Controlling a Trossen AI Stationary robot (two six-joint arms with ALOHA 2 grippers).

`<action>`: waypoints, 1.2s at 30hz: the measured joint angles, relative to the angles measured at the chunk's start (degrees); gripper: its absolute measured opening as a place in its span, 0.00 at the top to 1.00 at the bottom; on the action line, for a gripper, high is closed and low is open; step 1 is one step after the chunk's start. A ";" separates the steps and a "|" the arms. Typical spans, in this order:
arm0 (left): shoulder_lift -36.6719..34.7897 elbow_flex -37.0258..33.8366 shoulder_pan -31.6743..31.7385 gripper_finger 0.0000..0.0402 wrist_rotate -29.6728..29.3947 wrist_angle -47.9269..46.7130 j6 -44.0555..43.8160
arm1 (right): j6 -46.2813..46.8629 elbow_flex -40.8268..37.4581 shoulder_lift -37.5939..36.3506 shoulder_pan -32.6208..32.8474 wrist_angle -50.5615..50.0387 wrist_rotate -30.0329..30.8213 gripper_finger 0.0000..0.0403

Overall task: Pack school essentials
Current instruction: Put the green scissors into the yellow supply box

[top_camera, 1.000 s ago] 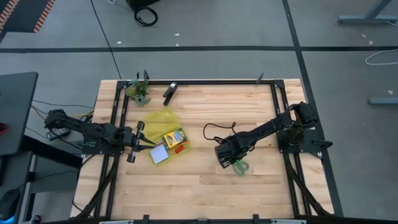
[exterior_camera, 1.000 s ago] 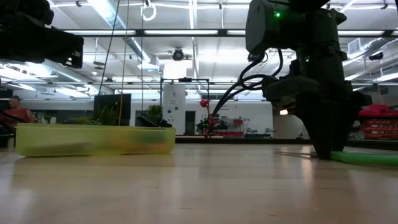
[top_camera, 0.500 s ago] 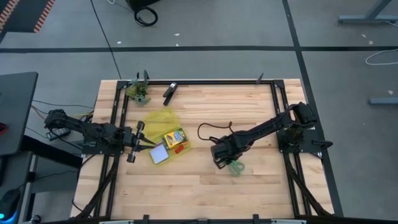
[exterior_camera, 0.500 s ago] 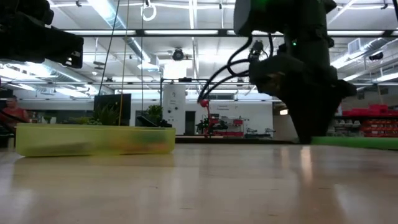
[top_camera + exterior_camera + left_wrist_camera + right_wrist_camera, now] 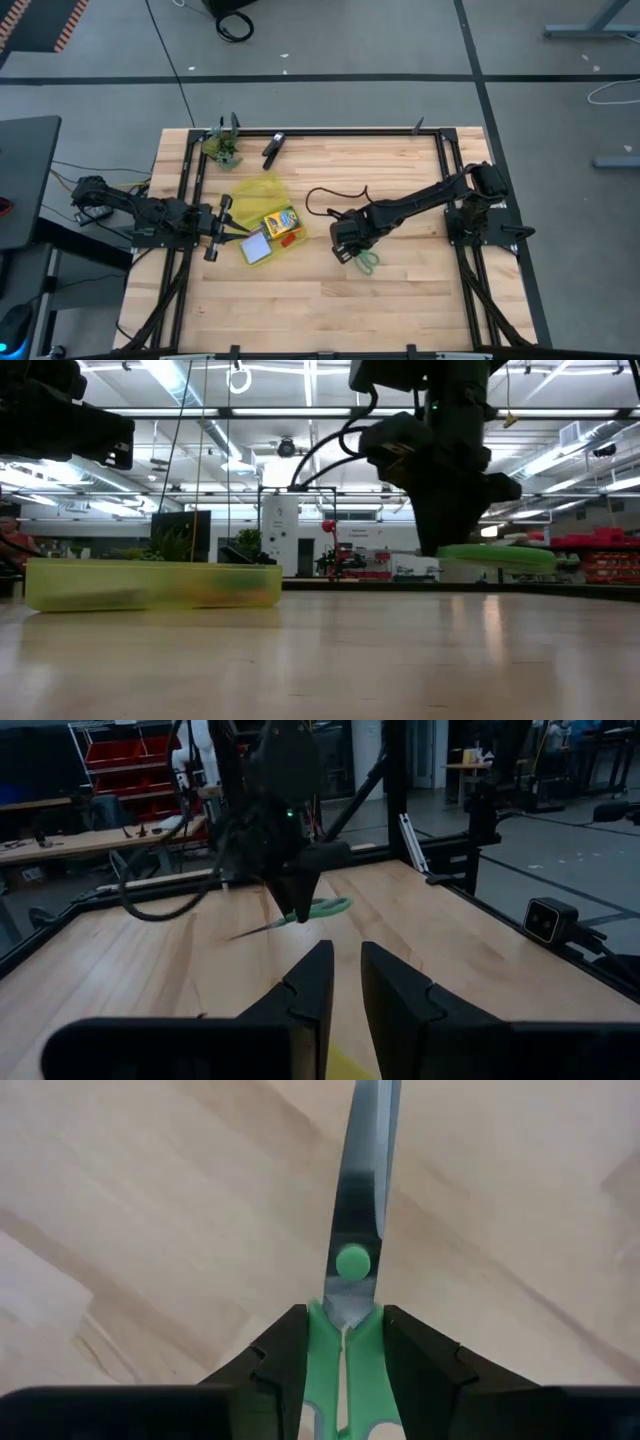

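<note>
Clamped between the two dark fingers of the right gripper (image 5: pixel 343 1342), the green-handled scissors (image 5: pixel 357 1250) are held clear of the table (image 5: pixel 400 300), as is seen in the low view, where the green handle (image 5: pixel 497 556) hangs level above the wood. Their long axis is aligned with the gripper: in the right wrist view the closed blades are pointed straight ahead, away from the wrist, past the green pivot, while the handle is kept back between the fingers. The jaws are closed partway, only as wide as the green shank, which is gripped just behind the pivot.

From above, the right gripper (image 5: pixel 345 240) is seen near the middle of the table, with the handle loops (image 5: pixel 367 262) protruding towards the near edge. A yellow-green tray (image 5: pixel 262 225) is set just to its left, and a crayon box (image 5: pixel 279 221) and a pale blue pad (image 5: pixel 256 249) are seen in it.

The left gripper (image 5: pixel 340 982) is held beside the tray, its jaws nearly closed with a narrow gap and nothing between them.
</note>
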 joint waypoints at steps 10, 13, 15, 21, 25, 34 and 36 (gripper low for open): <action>0.11 0.00 0.02 0.83 -0.02 -0.34 0.04 | -2.79 1.99 -0.04 -3.09 8.24 5.53 0.69; 0.11 0.00 0.02 0.84 -0.02 -0.93 -0.04 | -5.70 1.99 -0.04 -3.61 13.34 7.47 0.68; 0.11 0.00 0.02 0.84 -0.05 -0.96 -0.44 | -7.95 2.01 -0.07 -3.84 15.63 9.24 0.68; 0.11 0.00 0.09 0.79 -1.62 0.44 -1.86 | -15.46 2.01 -0.07 -4.83 19.85 14.05 0.68; 0.11 0.00 0.08 0.76 -1.70 2.23 -0.69 | -22.31 2.01 -0.07 -5.12 26.15 17.37 0.68; 0.11 -0.02 0.12 0.77 -3.64 8.12 2.58 | -40.89 2.01 -0.09 -5.84 46.52 19.25 0.68; 0.12 -0.01 0.12 0.77 -5.81 9.37 2.57 | -44.95 2.01 -0.10 -5.87 50.56 18.35 0.68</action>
